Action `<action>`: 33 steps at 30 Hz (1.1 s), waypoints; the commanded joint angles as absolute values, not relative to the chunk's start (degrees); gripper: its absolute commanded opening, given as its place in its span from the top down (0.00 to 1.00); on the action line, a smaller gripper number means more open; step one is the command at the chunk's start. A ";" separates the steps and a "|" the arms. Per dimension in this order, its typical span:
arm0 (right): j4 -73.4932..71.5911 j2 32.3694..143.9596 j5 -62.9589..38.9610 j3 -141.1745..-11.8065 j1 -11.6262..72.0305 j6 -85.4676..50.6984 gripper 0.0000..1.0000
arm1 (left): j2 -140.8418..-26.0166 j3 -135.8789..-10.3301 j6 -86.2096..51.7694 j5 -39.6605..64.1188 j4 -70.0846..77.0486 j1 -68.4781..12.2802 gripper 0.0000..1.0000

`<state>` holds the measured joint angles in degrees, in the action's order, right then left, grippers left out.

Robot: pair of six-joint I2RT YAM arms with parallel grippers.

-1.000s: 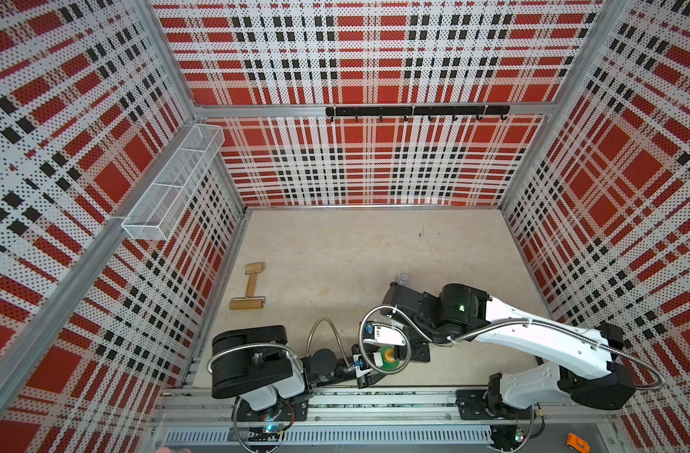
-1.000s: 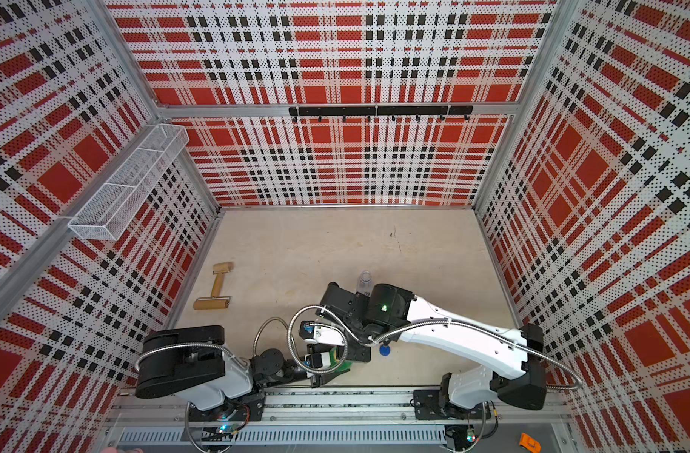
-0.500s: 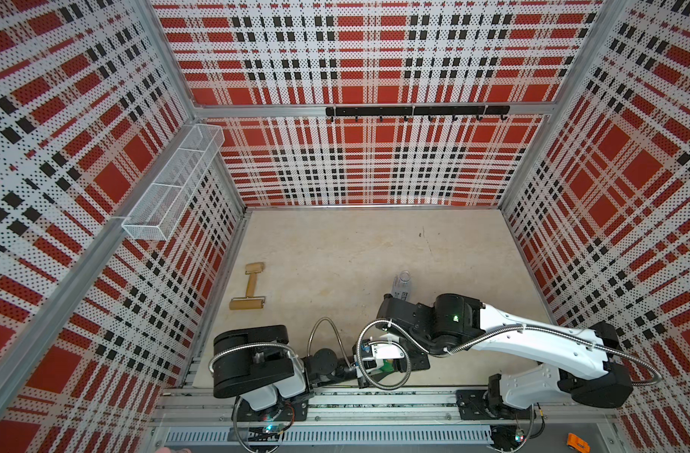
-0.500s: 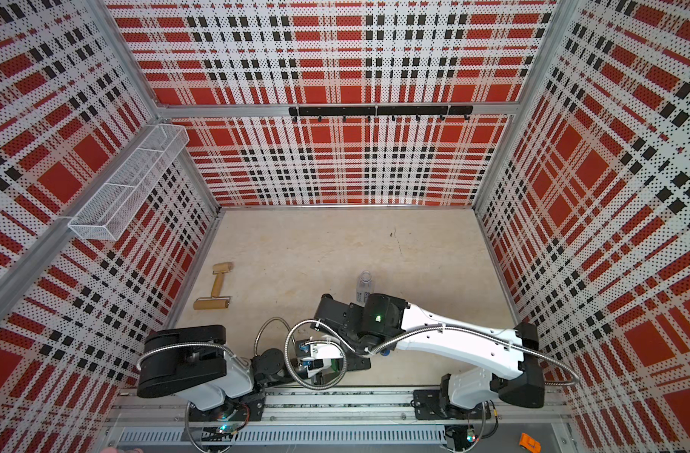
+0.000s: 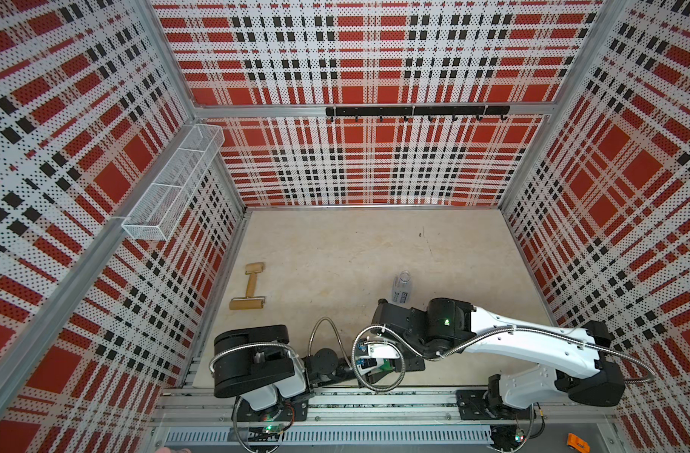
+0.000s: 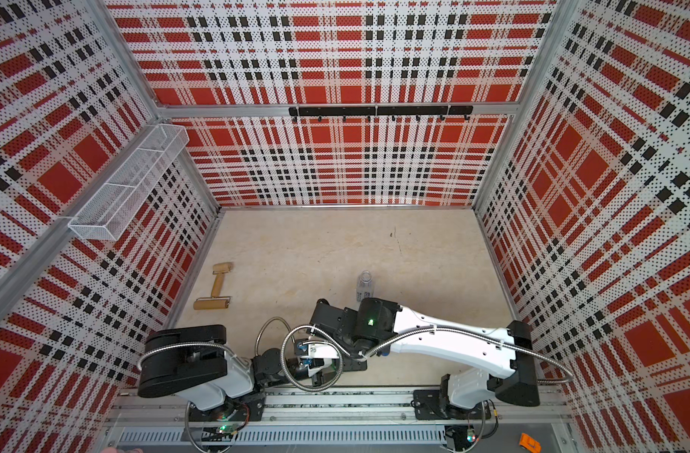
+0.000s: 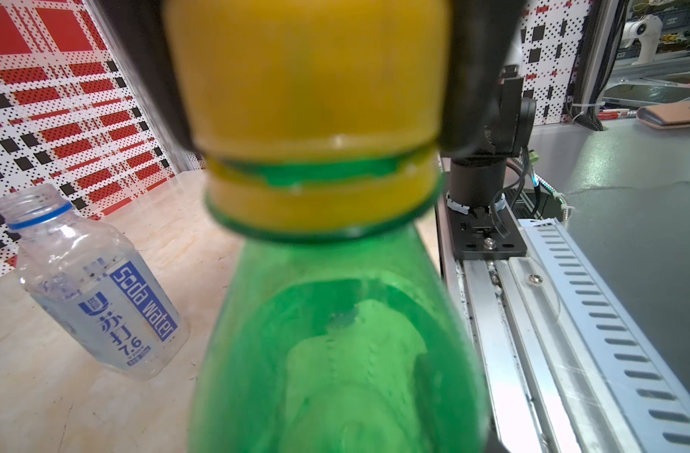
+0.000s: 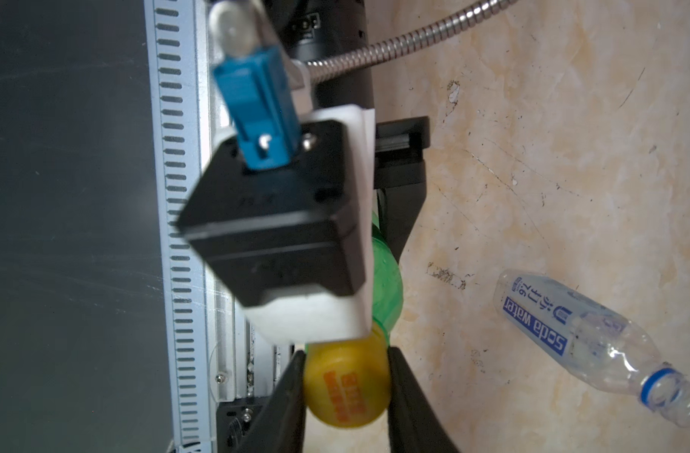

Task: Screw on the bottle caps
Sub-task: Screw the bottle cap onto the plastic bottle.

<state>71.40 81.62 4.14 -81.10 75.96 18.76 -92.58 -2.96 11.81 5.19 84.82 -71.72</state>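
The green bottle [image 7: 335, 345] is held near the table's front edge, with my left gripper [image 5: 378, 366] shut on its body; one of that gripper's black fingers [image 8: 404, 204] lies along the bottle [image 8: 386, 282]. The yellow cap [image 8: 347, 386] sits on this bottle's neck, a thin gap showing above the yellow ring [image 7: 320, 200]. My right gripper [image 8: 345, 388] is shut on the cap [image 7: 308, 74], a finger pressed to each side. The clear bottle [image 5: 402, 286] with the blue "soda water" label [image 7: 96, 290] stands uncapped just behind the right arm [image 6: 365, 284].
A wooden roller [image 5: 249, 288] lies at the table's left side. A wire basket [image 5: 174, 188] hangs on the left wall and a black hook rail [image 5: 414, 111] on the back wall. The aluminium base rail [image 5: 375, 396] runs along the front edge.
The right arm has come down a little over the green bottle's top, and its jaws have closed on the yellow cap. The left arm has stayed put.
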 commanded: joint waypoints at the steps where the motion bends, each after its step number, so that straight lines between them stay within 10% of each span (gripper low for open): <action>1: 63.79 83.52 7.21 -80.60 75.85 8.66 0.96 | -92.11 -3.35 12.29 3.65 88.07 -71.98 0.46; 25: 59.56 92.69 -3.78 -93.13 67.86 -32.44 1.00 | -91.06 -3.15 13.28 0.20 88.06 -72.34 0.47; 33: 66.40 83.61 0.85 -92.15 65.79 -14.22 0.56 | -91.61 -3.35 13.03 1.52 88.07 -72.40 0.47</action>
